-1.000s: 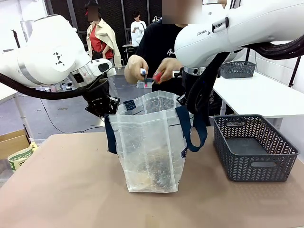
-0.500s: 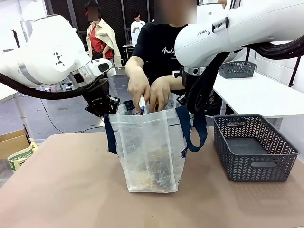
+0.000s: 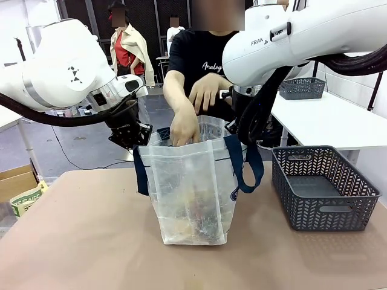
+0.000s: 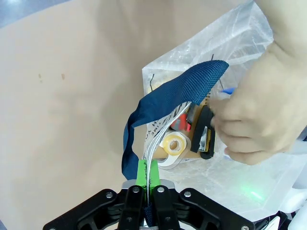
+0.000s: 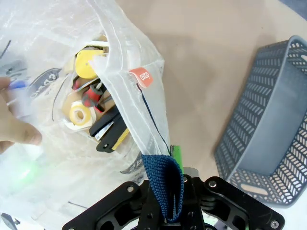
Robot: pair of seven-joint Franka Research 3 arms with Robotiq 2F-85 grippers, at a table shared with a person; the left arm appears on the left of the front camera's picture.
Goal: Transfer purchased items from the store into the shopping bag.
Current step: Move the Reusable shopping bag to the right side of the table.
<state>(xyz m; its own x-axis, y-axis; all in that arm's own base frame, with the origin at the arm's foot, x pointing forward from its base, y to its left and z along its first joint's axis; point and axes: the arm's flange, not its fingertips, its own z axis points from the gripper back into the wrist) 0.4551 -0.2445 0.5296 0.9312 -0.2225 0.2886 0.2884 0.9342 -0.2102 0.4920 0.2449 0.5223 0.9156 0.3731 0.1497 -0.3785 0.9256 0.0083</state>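
**Front view.**
- Item: translucent whitish plastic shopping bag [image 3: 190,187], standing upright mid-surface with its mouth open. Its walls are crinkled, and dim shapes of goods lie at the bottom.
- Navy-blue strap handle [image 3: 140,172] on the bag's left side, its top pinched in the left pincer [image 3: 134,140].
- Second navy-blue strap handle [image 3: 243,160] on the bag's right side, running up behind the white right arm [image 3: 302,33].
- Person's hand [image 3: 183,127] down in the bag's mouth, with the other hand [image 3: 205,90] raised above it.
- Surface [image 3: 78,241]: matt, light brown.
- Dark grey mesh basket [image 3: 323,187] to the right of the bag, not touching it.
- Room: a white table [image 3: 326,121] carrying a smaller grey basket [image 3: 302,88], and a cardboard box [image 3: 15,181] on the floor at left.

**Left wrist view.**
- Left pincer's green pads are pressed together on the navy-blue strap handle.
- Inside the bag: a yellowish tape roll [image 4: 173,143], a black clip-like piece [image 4: 206,134] and a small red piece [image 4: 180,123], all against a flat brown card [image 4: 196,146].
- The person's hand is beside them, inside the bag.

**Right wrist view.**
- Right pincer [image 5: 169,167] is clamped on the second navy-blue strap handle, with one green pad showing beside it.
- An orange-red tag [image 5: 142,76] sits on the bag's seam.
- Contents: a yellow disc [image 5: 88,60], a red-and-black striped piece [image 5: 91,98], the tape roll and a black-and-yellow piece [image 5: 111,133].
- Fingers at the picture's left edge hold a blurred blue-tipped thing [image 5: 18,85].
- The dark grey mesh basket stands on the brown surface.
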